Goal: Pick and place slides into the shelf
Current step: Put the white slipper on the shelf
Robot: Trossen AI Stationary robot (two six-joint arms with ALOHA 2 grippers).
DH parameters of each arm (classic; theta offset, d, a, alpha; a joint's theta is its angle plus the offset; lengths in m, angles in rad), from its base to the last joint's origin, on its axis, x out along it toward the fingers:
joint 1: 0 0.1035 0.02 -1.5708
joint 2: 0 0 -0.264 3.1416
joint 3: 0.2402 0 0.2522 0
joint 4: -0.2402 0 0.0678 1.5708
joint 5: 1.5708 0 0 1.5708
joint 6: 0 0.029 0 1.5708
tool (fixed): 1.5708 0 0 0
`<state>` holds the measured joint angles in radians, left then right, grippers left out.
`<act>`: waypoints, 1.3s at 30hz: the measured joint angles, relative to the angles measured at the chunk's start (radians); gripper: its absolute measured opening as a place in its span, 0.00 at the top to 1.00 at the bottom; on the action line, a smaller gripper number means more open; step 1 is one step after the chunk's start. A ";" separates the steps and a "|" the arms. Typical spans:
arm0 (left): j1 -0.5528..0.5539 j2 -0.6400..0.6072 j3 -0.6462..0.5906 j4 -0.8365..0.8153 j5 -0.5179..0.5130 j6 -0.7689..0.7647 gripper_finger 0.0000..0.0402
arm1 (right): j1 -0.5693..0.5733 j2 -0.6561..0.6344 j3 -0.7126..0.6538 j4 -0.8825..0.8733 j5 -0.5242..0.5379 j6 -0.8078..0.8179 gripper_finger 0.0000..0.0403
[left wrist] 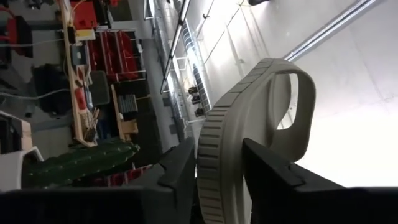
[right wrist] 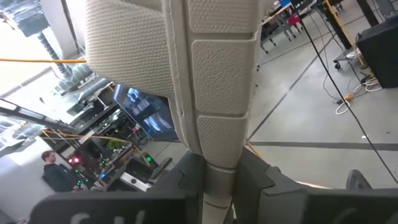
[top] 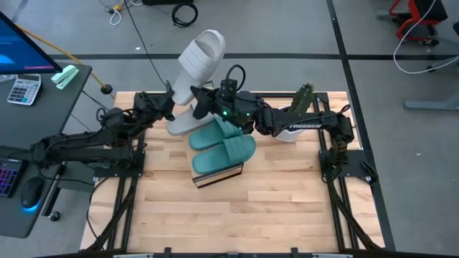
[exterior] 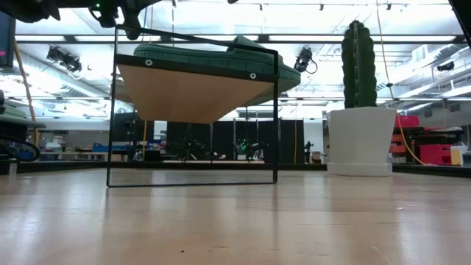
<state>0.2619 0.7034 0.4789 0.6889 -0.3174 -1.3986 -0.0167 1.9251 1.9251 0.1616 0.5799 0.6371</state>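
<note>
One pale grey slide [top: 201, 61] stands on end, raised high above the table's far edge, between my left gripper [top: 171, 107] and my right gripper [top: 204, 100]; both are shut on its lower end. The second pale grey slide [top: 183, 123] lies below them, beside the teal pair. Two teal-green slides [top: 226, 149] lie side by side on the shelf [top: 215, 177]. In the low view the shelf [exterior: 195, 92] is a wood board in a dark frame with a teal slide [exterior: 206, 55] on top. My left gripper pinches the raised grey slide between its two fingers [left wrist: 180, 171], across the ribbed sole edge [left wrist: 214, 155] near the lower end. The slide stands upright above the fingers, lifted clear, with its strap [left wrist: 298, 106] farther up. My right gripper pinches the narrow textured edge [right wrist: 217, 155] of the grey slide's lower end between its fingers [right wrist: 186, 177]. The slide rises away from the fingers and is lifted clear. The fingers hide how far back it reaches.
A cactus in a white pot [top: 301, 100] [exterior: 358, 66] stands at the table's far right, close behind the right arm. A desk with a calculator [top: 25, 89] lies off the table's left. The wooden tabletop [top: 237, 215] nearer to me holds nothing.
</note>
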 joint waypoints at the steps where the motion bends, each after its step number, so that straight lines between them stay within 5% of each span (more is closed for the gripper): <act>1: 0.000 0.004 0.000 0.004 0.000 -0.008 0.68 | -0.001 0.000 0.000 0.001 -0.002 0.000 0.87; 21: -0.002 0.051 0.000 0.078 0.021 -0.029 0.70 | -0.001 -0.001 0.000 0.000 -0.010 0.015 0.87; 31: -0.002 0.052 0.000 0.105 0.052 0.022 0.60 | -0.003 0.001 0.000 -0.005 -0.021 0.024 0.87; 39: -0.002 0.052 0.000 0.105 0.051 0.037 0.70 | 0.005 0.001 0.000 -0.006 -0.021 0.024 0.87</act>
<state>0.2596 0.7551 0.4789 0.7937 -0.2668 -1.3617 -0.0115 1.9262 1.9251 0.1558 0.5591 0.6612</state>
